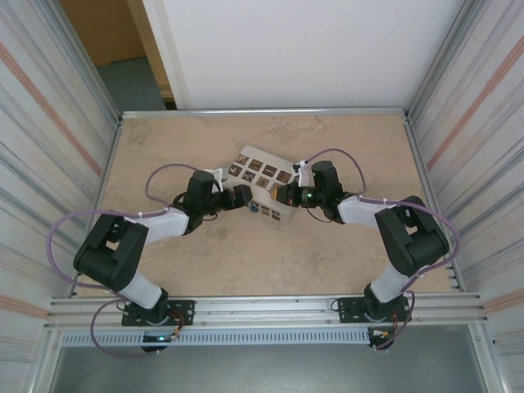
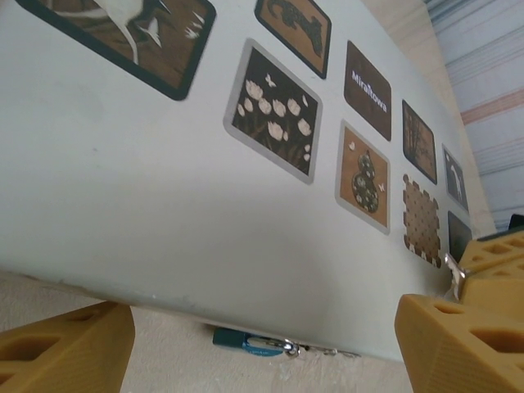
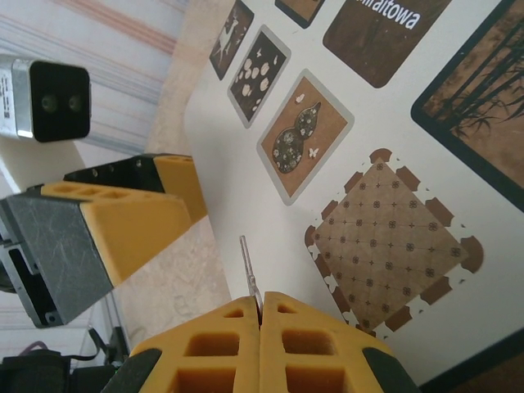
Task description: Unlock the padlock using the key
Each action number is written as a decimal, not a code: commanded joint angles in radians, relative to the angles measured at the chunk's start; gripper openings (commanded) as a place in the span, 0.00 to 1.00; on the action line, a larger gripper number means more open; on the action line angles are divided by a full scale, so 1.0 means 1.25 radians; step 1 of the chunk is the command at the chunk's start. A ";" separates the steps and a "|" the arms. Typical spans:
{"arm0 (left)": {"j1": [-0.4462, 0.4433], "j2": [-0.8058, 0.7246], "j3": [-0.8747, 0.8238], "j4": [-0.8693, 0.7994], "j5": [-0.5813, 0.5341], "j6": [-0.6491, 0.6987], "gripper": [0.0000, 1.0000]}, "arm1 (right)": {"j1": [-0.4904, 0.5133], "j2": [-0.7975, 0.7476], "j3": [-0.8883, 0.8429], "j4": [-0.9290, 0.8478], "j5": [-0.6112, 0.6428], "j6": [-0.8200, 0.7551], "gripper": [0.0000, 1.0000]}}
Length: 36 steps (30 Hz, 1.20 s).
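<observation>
Your right gripper (image 3: 260,309) is clamped tight on the key (image 3: 248,264), with just the thin metal blade poking out past the closed jaws. It looks like a pinch on the head, so the business end is free to go into the lock.

Your left gripper (image 2: 264,327) is spread wide with nothing in it. Its two yellow fingers (image 2: 65,348) sit either side of the padlock (image 2: 246,341) without touching it, which reads to me as lining up to grab and steady the body.

The padlock itself hangs from the latch on the near side of the pale box (image 2: 123,205) with the patterned squares. The shiny shackle end seems to be on the side towards the key hand. From above, the two grippers face each other across that near edge of the box, one coming in from the left and one from the right, close together.

My guess is nothing's unlocked yet: the lock isn't held and the key isn't in. Heads up, the lock is tiny and snug against the box, so it could swing on the latch instead of getting pinched when you close. I can't make out the keyhole from these angles, so I'd pin the lock before bringing the blade in.
</observation>
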<state>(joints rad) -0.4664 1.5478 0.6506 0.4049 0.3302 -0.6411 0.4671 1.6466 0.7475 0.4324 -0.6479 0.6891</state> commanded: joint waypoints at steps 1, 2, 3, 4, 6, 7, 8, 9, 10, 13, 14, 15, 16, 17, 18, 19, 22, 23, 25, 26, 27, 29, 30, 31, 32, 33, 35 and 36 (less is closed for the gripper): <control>-0.010 -0.047 -0.010 -0.044 0.021 0.073 0.83 | 0.008 -0.003 -0.006 -0.058 0.018 0.014 0.00; -0.013 -0.056 -0.018 -0.054 0.020 0.087 0.83 | 0.007 -0.003 -0.004 -0.058 0.017 0.014 0.00; -0.018 -0.067 -0.029 -0.066 0.016 0.102 0.82 | 0.008 -0.003 -0.003 -0.060 0.016 0.012 0.00; -0.022 -0.076 -0.040 -0.075 0.010 0.115 0.82 | 0.007 -0.003 -0.003 -0.061 0.014 0.011 0.00; -0.027 -0.086 -0.061 -0.076 0.008 0.138 0.82 | 0.006 -0.003 -0.001 -0.062 0.014 0.009 0.00; -0.027 -0.087 -0.071 -0.070 0.009 0.147 0.82 | 0.006 -0.004 -0.001 -0.064 0.013 0.008 0.00; -0.027 -0.084 -0.081 -0.059 0.012 0.156 0.82 | 0.005 -0.003 -0.002 -0.065 0.014 0.007 0.00; -0.027 -0.077 -0.088 -0.047 0.017 0.167 0.81 | 0.004 -0.002 -0.002 -0.067 0.013 0.006 0.00; -0.027 -0.070 -0.090 -0.040 0.022 0.176 0.81 | 0.003 -0.002 -0.003 -0.068 0.014 0.004 0.00; -0.028 -0.033 -0.089 -0.007 0.043 0.193 0.78 | 0.002 -0.002 -0.002 -0.070 0.015 0.003 0.00; -0.028 -0.018 -0.087 0.012 0.052 0.193 0.77 | 0.001 -0.002 -0.004 -0.069 0.016 0.003 0.00; -0.028 -0.002 -0.085 0.034 0.060 0.194 0.77 | 0.001 0.000 -0.003 -0.069 0.016 0.001 0.00; -0.028 0.012 -0.082 0.048 0.064 0.193 0.76 | 0.001 0.000 -0.003 -0.069 0.018 0.002 0.00; -0.028 0.029 -0.076 0.062 0.071 0.193 0.75 | 0.001 0.001 -0.003 -0.068 0.020 0.001 0.00; -0.028 0.044 -0.067 0.070 0.076 0.193 0.74 | 0.001 0.002 -0.003 -0.068 0.021 0.002 0.00; -0.028 0.058 -0.058 0.074 0.080 0.193 0.73 | 0.001 0.003 -0.002 -0.069 0.022 0.002 0.00; -0.028 0.093 -0.034 0.083 0.083 0.183 0.70 | 0.000 0.003 0.000 -0.069 0.026 0.001 0.00; -0.029 0.102 -0.029 0.091 0.084 0.179 0.70 | 0.001 0.003 0.001 -0.070 0.025 0.002 0.00; -0.031 0.116 -0.022 0.104 0.085 0.175 0.69 | 0.002 0.003 0.001 -0.071 0.026 0.002 0.00; -0.031 0.125 -0.018 0.106 0.089 0.174 0.68 | 0.002 0.004 0.002 -0.070 0.027 0.000 0.00; -0.032 0.134 -0.012 0.108 0.092 0.172 0.66 | 0.002 0.004 0.001 -0.070 0.028 0.001 0.00; -0.032 0.149 0.001 0.107 0.104 0.162 0.62 | 0.001 0.006 0.001 -0.071 0.028 0.002 0.00; -0.033 0.155 0.007 0.106 0.110 0.160 0.61 | 0.002 0.006 0.001 -0.069 0.026 0.002 0.00; -0.035 0.158 0.010 0.106 0.111 0.158 0.60 | 0.003 0.007 0.001 -0.068 0.026 0.003 0.00; -0.038 0.159 0.013 0.106 0.112 0.158 0.60 | 0.003 0.006 0.000 -0.066 0.026 0.004 0.00; -0.041 0.158 0.014 0.105 0.109 0.158 0.59 | 0.003 0.005 0.000 -0.064 0.027 0.005 0.00; -0.045 0.155 0.015 0.104 0.108 0.156 0.58 | 0.006 0.005 0.000 -0.065 0.028 0.004 0.00; -0.048 0.154 0.017 0.105 0.106 0.152 0.57 | 0.007 0.004 0.000 -0.064 0.028 0.004 0.00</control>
<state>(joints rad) -0.5110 1.7393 0.6472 0.5213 0.4385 -0.4450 0.4664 1.6466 0.7494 0.4259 -0.6449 0.6964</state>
